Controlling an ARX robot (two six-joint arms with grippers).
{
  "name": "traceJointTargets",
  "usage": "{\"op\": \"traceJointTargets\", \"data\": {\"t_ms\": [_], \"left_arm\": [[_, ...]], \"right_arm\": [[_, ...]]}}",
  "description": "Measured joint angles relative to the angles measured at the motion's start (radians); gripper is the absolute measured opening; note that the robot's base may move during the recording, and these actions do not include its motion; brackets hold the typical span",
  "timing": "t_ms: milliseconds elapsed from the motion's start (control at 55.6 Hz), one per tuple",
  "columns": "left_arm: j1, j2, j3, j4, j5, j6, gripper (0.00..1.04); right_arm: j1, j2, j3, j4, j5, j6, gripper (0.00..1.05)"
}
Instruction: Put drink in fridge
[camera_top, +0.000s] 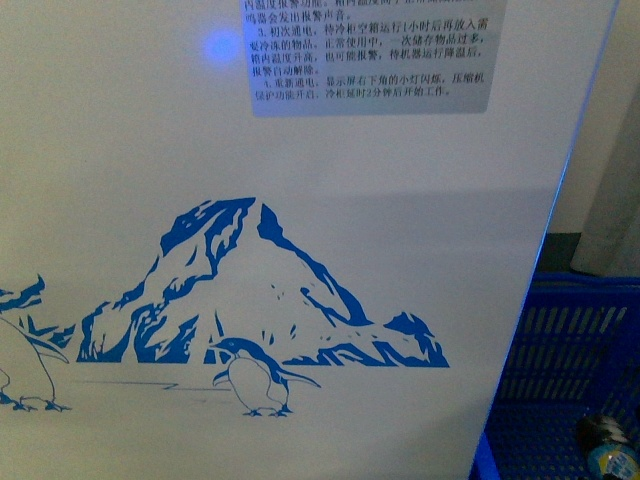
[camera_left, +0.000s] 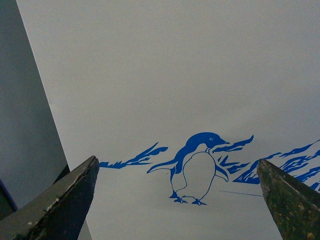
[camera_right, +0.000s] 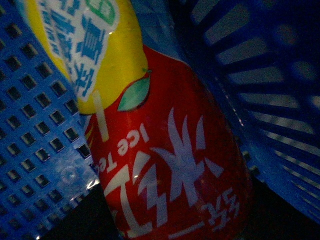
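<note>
The fridge (camera_top: 300, 150) fills the front view with its white wall and blue penguin-and-mountain picture. My left gripper (camera_left: 176, 162) is open, its two dark fingers (camera_left: 75, 195) spread wide, facing that white wall (camera_left: 175, 75) just in front of a printed penguin, with nothing between them. The drink (camera_right: 165, 150) fills the right wrist view: a bottle with a red, yellow and blue label, lying low inside the blue basket. My right gripper is shut on it, its dark fingers showing in the bottom corners. In the front view the drink's dark cap and label (camera_top: 610, 455) peek out at the bottom right.
A blue plastic mesh basket (camera_top: 570, 360) stands right of the fridge; its perforated walls (camera_right: 35, 125) close in around the drink. A grey printed notice (camera_top: 370, 55) and a blue light (camera_top: 222, 45) sit on the fridge wall. A grey surface (camera_left: 20, 125) lies beside the fridge's edge.
</note>
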Motion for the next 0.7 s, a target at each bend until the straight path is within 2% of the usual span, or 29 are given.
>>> {"op": "traceJointTargets", "data": {"t_ms": [162,360,540,701], "left_arm": [[0.000,0.000,0.000,0.000,0.000,0.000,0.97],[0.000,0.000,0.000,0.000,0.000,0.000,0.97],[0.000,0.000,0.000,0.000,0.000,0.000,0.97],[0.000,0.000,0.000,0.000,0.000,0.000,0.97]], "right_arm": [[-0.013,-0.173,-0.152,0.064,-0.018,-0.063,0.46],[-0.029,-0.598,-0.380,0.092,-0.074,-0.149,0.44],[-0.032,-1.077,-0.513,-0.016,-0.138,-0.205,0.44],[-0.014,-1.481,-0.575,-0.128,-0.143,-0.239,0.43]]}}
